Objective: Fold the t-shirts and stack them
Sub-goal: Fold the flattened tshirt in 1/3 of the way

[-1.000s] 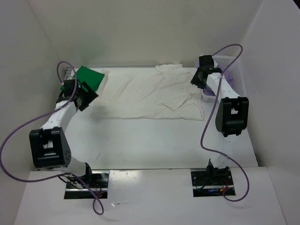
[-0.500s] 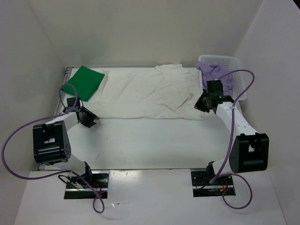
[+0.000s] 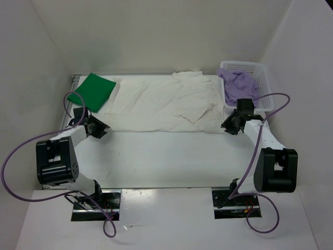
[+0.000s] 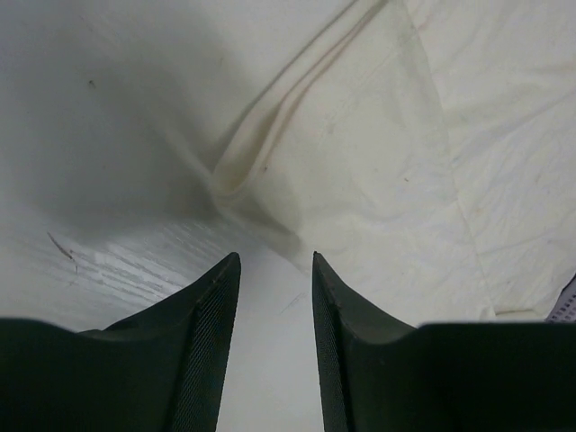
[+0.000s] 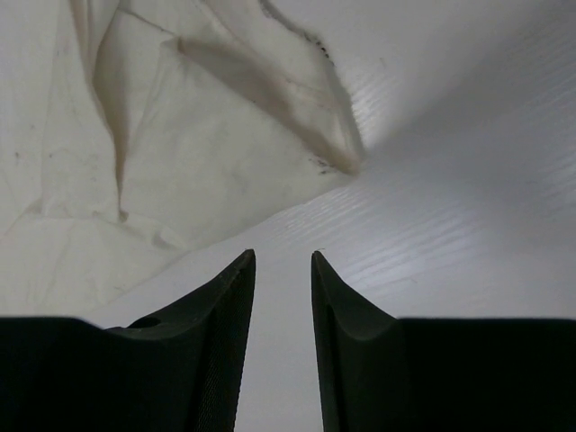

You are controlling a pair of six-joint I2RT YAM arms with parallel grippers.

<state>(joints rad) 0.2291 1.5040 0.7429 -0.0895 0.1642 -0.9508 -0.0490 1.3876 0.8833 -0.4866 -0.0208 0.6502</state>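
The white t-shirt (image 3: 161, 104) lies spread flat across the back of the table. A folded green t-shirt (image 3: 93, 91) rests at the far left corner, overlapping the white one's edge. The lavender t-shirt (image 3: 240, 83) is bunched in the white basket (image 3: 261, 73). My left gripper (image 3: 100, 130) sits low at the white shirt's near left corner, open and empty; that corner (image 4: 360, 162) lies just ahead of the gripper (image 4: 274, 261). My right gripper (image 3: 227, 126) is at the near right corner, open and empty, with the hem (image 5: 180, 153) ahead of the gripper (image 5: 283, 256).
White walls close in the table on the left, back and right. The basket stands against the right wall at the back. Purple cables loop from both arms. Bare white tabletop (image 3: 166, 156) stretches between the shirt and the arm bases.
The left gripper left the green t-shirt, which now lies flat, and came down to the white shirt's near left corner. The right arm swung back from the basket to the near right corner.
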